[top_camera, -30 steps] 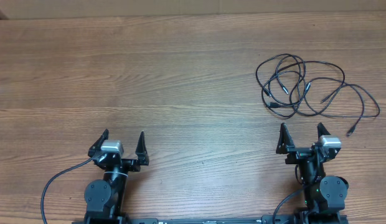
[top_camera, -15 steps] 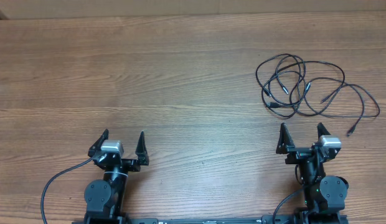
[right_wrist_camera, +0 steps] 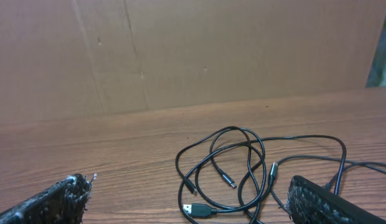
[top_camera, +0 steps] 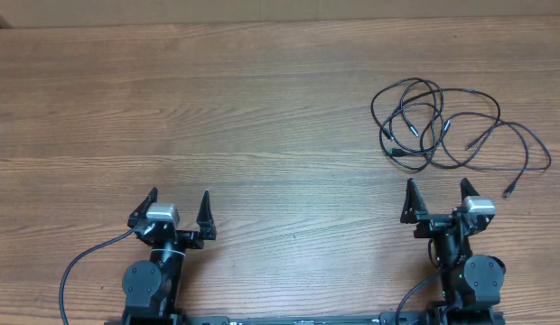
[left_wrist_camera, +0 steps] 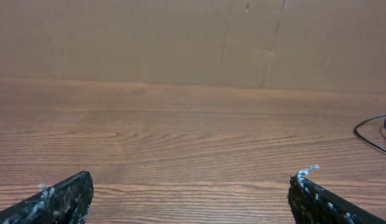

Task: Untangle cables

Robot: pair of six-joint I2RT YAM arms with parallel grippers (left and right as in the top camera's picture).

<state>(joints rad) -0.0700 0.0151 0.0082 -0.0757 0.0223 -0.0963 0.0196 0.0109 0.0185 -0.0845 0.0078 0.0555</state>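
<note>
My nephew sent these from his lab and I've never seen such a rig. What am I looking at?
Two robot arms stand at a wooden table, each ending in a two-finger gripper. One picture looks straight down: the left gripper and right gripper sit near the bottom edge, both open, holding nothing. The other two come from cameras on the wrists; the dark shapes in their bottom corners are each gripper's own fingers. Ahead of the right gripper lies a loose tangle of thin black cables with small plugs. The right wrist camera sees it well; the left catches only its edge.
</note>
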